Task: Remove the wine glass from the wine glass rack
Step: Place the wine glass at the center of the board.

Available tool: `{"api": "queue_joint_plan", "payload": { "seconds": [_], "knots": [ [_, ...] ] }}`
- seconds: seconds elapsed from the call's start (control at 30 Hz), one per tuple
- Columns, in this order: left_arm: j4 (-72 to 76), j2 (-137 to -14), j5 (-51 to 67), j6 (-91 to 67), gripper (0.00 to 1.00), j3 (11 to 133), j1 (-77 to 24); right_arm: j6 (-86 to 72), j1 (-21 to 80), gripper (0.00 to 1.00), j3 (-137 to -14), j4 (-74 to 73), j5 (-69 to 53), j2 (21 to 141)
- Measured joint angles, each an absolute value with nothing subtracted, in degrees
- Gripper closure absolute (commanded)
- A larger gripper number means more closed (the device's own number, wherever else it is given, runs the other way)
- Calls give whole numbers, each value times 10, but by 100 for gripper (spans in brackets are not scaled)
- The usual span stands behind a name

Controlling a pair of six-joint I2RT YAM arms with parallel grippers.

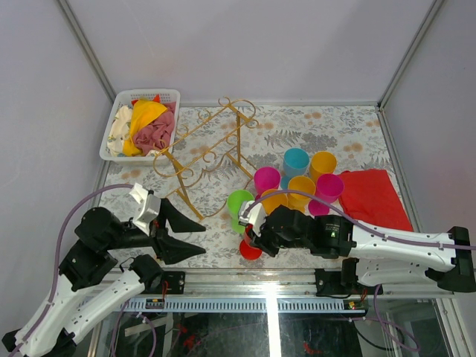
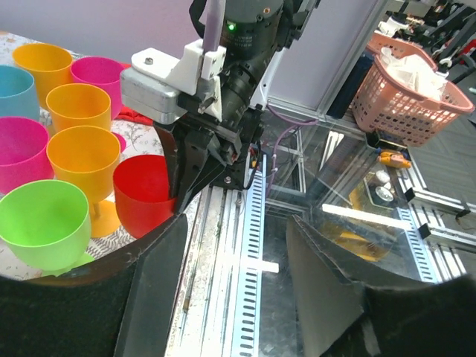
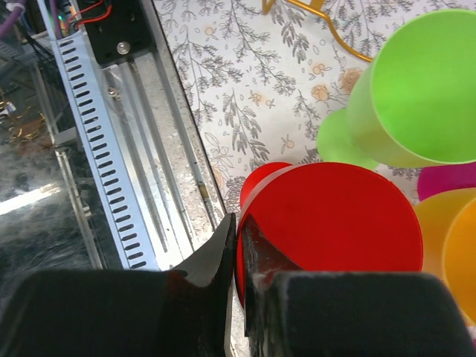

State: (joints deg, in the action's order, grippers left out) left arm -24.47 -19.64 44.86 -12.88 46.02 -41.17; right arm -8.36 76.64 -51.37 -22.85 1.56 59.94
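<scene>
The red wine glass [image 1: 251, 251] stands upright on the table near its front edge, and my right gripper [image 1: 249, 234] is shut on its rim. In the right wrist view the gripper [image 3: 238, 219] has one finger outside and one inside the red bowl [image 3: 335, 223]. The gold wire wine glass rack [image 1: 208, 149] stands at the back left with no glass showing on it. My left gripper [image 1: 202, 239] is open and empty, left of the red glass [image 2: 145, 195]. In its own view the gripper [image 2: 236, 223] points over the table's front rail.
A green glass [image 1: 239, 204] and several pink, orange and blue glasses [image 1: 297, 182] stand close behind the red one. A red cloth [image 1: 372, 197] lies at the right. A white basket [image 1: 149, 92] of cloths sits at the back left.
</scene>
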Motion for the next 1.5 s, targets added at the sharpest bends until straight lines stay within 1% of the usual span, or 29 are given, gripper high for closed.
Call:
{"api": "queue_joint_plan", "payload": {
  "seconds": [0.13, 0.17, 0.23, 0.33, 0.43, 0.53, 0.8, 0.83, 0.9, 0.97, 1.5],
  "knots": [
    [-221, -197, 447, -157, 40, 463, -412, -75, 767, 100, -514, -231, 35, 599],
    [-219, -197, 448, -159, 38, 463, -412, -74, 767, 100, -514, -231, 37, 599],
    [-216, -197, 448, -164, 30, 464, -412, -71, 767, 100, -514, -233, 40, 599],
    [-215, -197, 443, -170, 25, 467, -412, -69, 767, 100, -513, -233, 41, 599],
    [-214, -197, 439, -171, 18, 470, -412, -67, 767, 100, -511, -235, 46, 600],
    [-213, -197, 434, -171, 15, 471, -412, -65, 767, 100, -511, -235, 51, 601],
    [-214, -203, 431, -171, 11, 472, -412, -55, 767, 100, -504, -235, 55, 609],
    [-214, -206, 430, -171, 10, 472, -412, -53, 767, 100, -502, -235, 55, 610],
    [-214, -210, 430, -171, 4, 472, -412, -51, 767, 100, -501, -235, 56, 611],
    [-215, -214, 430, -170, 0, 472, -412, -48, 767, 100, -500, -235, 57, 612],
    [-219, -220, 423, -169, 0, 479, -412, -44, 767, 100, -494, -233, 66, 618]
  ]
}}
